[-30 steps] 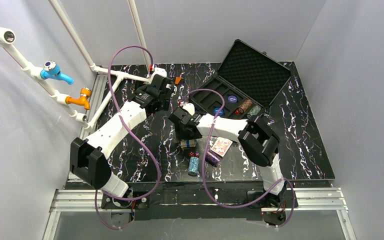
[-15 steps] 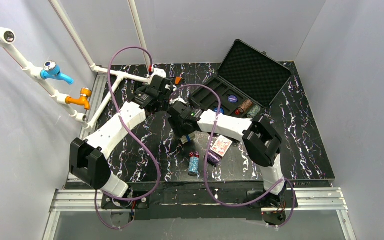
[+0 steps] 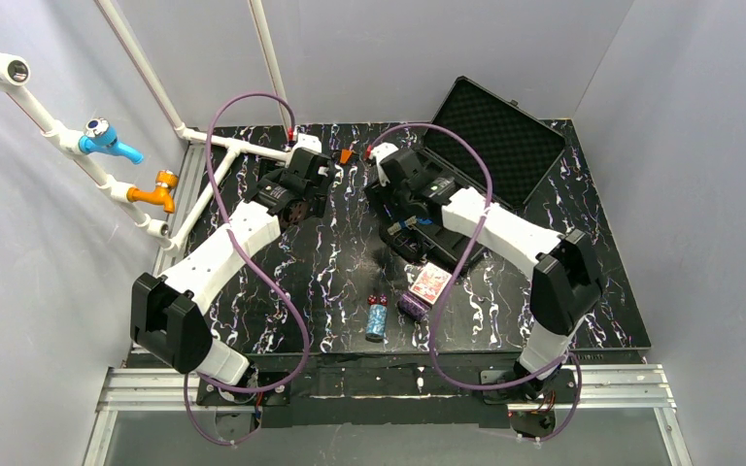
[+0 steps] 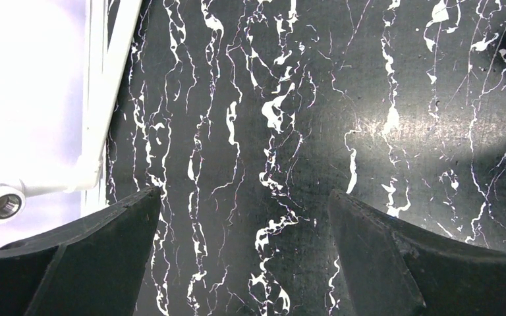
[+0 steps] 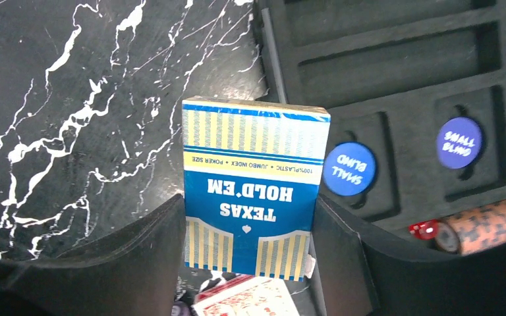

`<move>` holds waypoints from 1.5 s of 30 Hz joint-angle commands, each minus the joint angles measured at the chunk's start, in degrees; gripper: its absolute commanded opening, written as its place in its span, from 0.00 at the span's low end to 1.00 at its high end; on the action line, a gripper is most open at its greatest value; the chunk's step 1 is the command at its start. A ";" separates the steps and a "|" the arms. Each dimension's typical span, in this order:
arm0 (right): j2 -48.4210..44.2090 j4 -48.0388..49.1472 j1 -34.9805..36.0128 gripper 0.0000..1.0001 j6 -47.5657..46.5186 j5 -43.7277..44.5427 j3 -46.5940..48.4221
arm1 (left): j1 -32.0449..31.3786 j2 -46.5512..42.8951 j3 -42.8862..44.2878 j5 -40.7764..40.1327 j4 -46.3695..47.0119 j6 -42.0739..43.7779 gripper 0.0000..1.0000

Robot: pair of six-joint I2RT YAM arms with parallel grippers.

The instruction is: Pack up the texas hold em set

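My right gripper (image 5: 250, 205) is shut on a blue "Texas Hold'em" card deck (image 5: 253, 191) and holds it above the left edge of the open black case's tray (image 5: 402, 66). The tray holds two blue blind buttons (image 5: 349, 168), a brown chip stack (image 5: 484, 224) and a red die (image 5: 425, 229). The foam-lined lid (image 3: 495, 131) stands open behind. On the table lie a red card deck (image 3: 430, 283), a purple chip stack (image 3: 413, 307), a blue chip stack (image 3: 378, 320) and two red dice (image 3: 376, 299). My left gripper (image 4: 244, 194) is open and empty over bare table.
White pipes (image 3: 223, 146) run along the table's back left, one near my left gripper (image 4: 99, 131). A blue valve (image 3: 107, 138) and an orange valve (image 3: 155, 189) sit on the left wall. A small orange piece (image 3: 347, 155) lies at the back.
My right gripper has lifted the blue deck from the middle of the table and carried it back and right, to over the case. The left arm has hardly moved.
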 commanded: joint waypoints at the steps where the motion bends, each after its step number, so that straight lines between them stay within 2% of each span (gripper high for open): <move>1: -4.65 3.85 -2.04 0.40 -10.94 -5.34 -1.54 | 0.24 -3.25 -0.61 0.75 0.30 1.00 0.98; 10: -5.53 4.78 -7.09 0.42 -20.66 -5.48 -3.27 | 0.25 -3.91 -1.39 2.60 0.87 1.79 0.98; 20: -1.76 5.20 -14.17 0.42 -27.97 -10.78 -3.09 | 0.22 -3.95 -1.43 3.43 1.05 2.05 0.98; 33: 5.16 3.63 -15.26 0.42 -32.83 -12.28 -0.49 | 0.24 -2.73 -1.10 4.25 1.05 2.22 0.98; 45: 7.29 3.75 -15.44 0.41 -33.98 -8.32 -0.96 | 0.25 -1.80 -0.74 4.41 1.04 2.49 0.98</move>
